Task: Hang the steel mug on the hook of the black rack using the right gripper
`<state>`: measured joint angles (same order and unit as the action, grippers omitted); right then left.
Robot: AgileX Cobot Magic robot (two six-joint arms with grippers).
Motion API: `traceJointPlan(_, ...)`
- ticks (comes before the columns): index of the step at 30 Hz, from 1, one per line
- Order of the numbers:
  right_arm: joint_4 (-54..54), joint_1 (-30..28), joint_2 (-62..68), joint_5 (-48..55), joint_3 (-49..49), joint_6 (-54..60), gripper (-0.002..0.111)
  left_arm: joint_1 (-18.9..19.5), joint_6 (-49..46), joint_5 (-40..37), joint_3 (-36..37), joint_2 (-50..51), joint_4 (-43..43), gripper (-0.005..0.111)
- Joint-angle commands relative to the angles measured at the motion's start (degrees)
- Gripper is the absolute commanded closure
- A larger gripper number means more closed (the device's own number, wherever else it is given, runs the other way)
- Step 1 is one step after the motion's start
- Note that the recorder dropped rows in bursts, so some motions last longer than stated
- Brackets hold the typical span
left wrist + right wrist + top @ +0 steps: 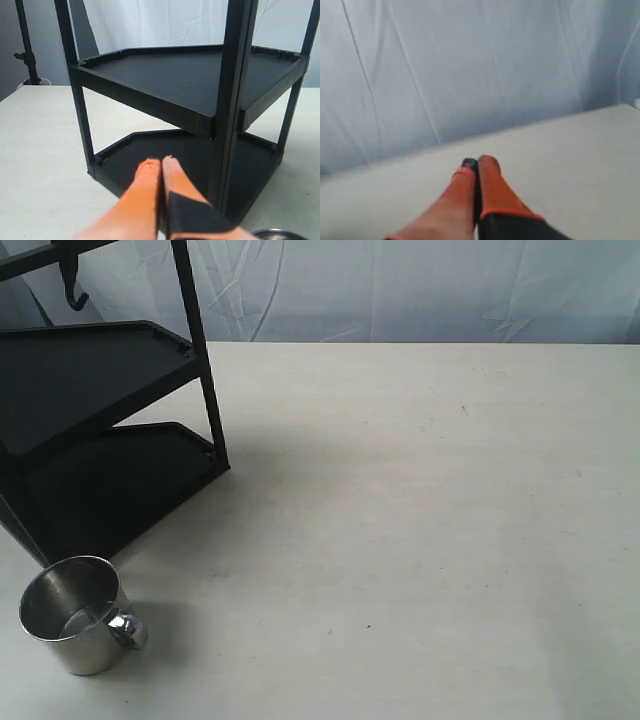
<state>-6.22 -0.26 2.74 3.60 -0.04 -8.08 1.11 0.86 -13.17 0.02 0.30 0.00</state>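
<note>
Down at the near left of the pale table (420,500), the steel mug (75,615) stood upright and alone, its open mouth up and its looped handle (128,628) turned toward the table's middle, with nothing touching it. Just behind it rose the black rack (100,430), its two flat trays stacked one over the other between thin square posts; the lower tray's front edge lay near the mug but apart from it. High on the rack's upper bar, the hook (72,288) hung bare, well above the mug. The right gripper (477,167) did not appear in the exterior view; its own wrist camera showed the orange finger pads pressed together with nothing between them, pointing over bare tabletop toward a white draped backdrop (470,65). The left gripper (161,167) likewise had its orange fingers closed flat against each other, empty, aimed at the rack's lower tray, while a sliver of the mug's rim showed at the edge of that view
</note>
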Motion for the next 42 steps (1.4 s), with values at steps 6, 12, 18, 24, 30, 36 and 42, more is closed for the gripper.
traceJointPlan(6,-27.23,-0.24,-0.04,-24.01,0.04,-33.15,0.109,-0.07,0.1,-0.06,-0.02,-0.3,0.0,0.105)
traceJointPlan(12,-9.41,-0.24,6.8,2.2,-14.76,-29.72,0.109,-0.07,0.1,-0.06,-0.02,-0.3,0.0,0.105)
traceJointPlan(18,-2.74,-0.24,31.02,34.86,-40.36,-0.98,0.109,-0.07,0.1,-0.06,-0.02,-0.3,0.0,0.105)
traceJointPlan(24,-21.48,1.68,54.47,50.8,-56.29,22.61,0.109,-0.07,0.1,-0.06,-0.02,-0.3,0.0,0.105)
traceJointPlan(30,-20.08,21.4,68.67,47.99,-58.61,23.8,0.109,-0.07,0.1,-0.06,-0.02,-0.3,0.0,0.105)
traceJointPlan(36,-19.15,37.5,76.65,44.0,-58.61,23.8,0.109,-0.07,0.1,-0.06,-0.02,-0.3,0.0,0.105)
traceJointPlan(42,-23.1,42.07,76.65,40.56,-58.61,25.37,0.109,-0.07,0.1,-0.06,-0.02,-0.3,0.0,0.105)
